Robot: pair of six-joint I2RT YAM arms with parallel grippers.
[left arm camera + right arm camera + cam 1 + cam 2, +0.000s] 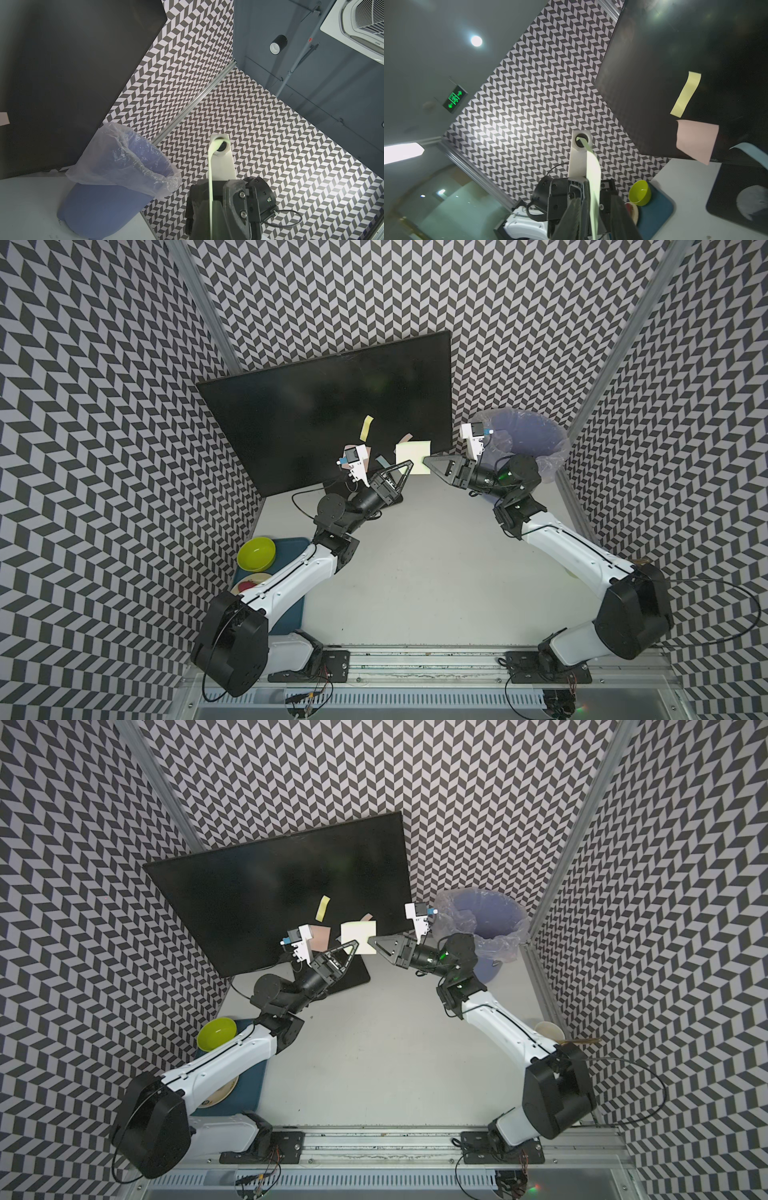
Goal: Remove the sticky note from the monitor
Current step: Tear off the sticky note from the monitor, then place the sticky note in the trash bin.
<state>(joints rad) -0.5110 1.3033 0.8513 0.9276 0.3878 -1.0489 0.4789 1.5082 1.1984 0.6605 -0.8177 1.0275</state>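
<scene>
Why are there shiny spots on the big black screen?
Right wrist view: the ceiling lamp glares white, and pale spots of reflected light sit on the monitor. Both top views: the screen is dark with only a faint green smudge. Left wrist view: it looks dull grey, no spots.

The monitor (316, 414) has a smooth black screen, slightly glossy, with dim light spots on it in the right wrist view. The pale green note (409, 452), yellow note (367, 428) and pink note (695, 139) are matt paper. The bin (104, 199) is smooth blue plastic under a thin, crinkled clear liner (116, 149). The bowl (256, 553) is shiny lime plastic; the table (415, 564) is pale and matt.
</scene>
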